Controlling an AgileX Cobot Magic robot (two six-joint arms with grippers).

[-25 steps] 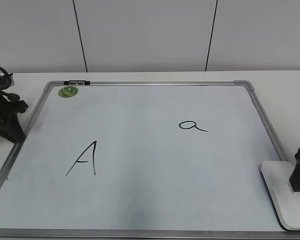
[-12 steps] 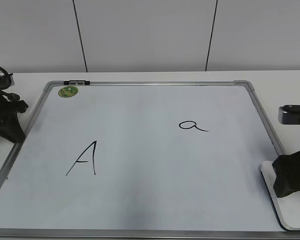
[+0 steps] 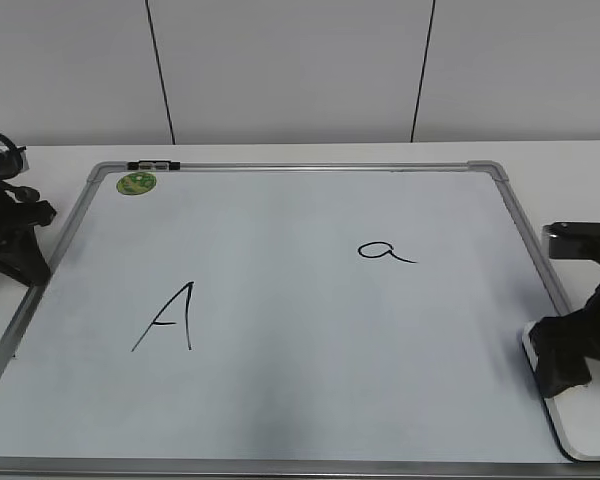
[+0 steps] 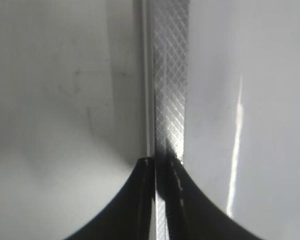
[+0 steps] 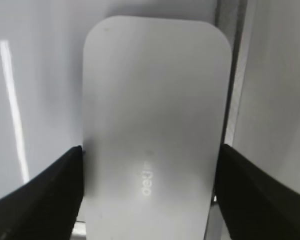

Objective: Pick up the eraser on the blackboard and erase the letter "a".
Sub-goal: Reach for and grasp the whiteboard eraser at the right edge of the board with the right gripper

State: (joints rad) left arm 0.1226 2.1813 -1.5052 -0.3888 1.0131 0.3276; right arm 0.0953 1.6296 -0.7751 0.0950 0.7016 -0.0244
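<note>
White eraser (image 5: pixel 152 145) is sitting between the right gripper's (image 5: pixel 149 192) spread fingers, lower edge cut off; contact unclear. Left gripper (image 4: pixel 157 200): looks closed and empty.

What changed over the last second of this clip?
The right tool shifted left over the eraser, and its fingers now straddle the eraser's two long sides; whether they touch is unclear. The eraser, the letter "a", the capital A and the left tool stayed put.

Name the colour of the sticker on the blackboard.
Green; the sticker shows best in the exterior view.
</note>
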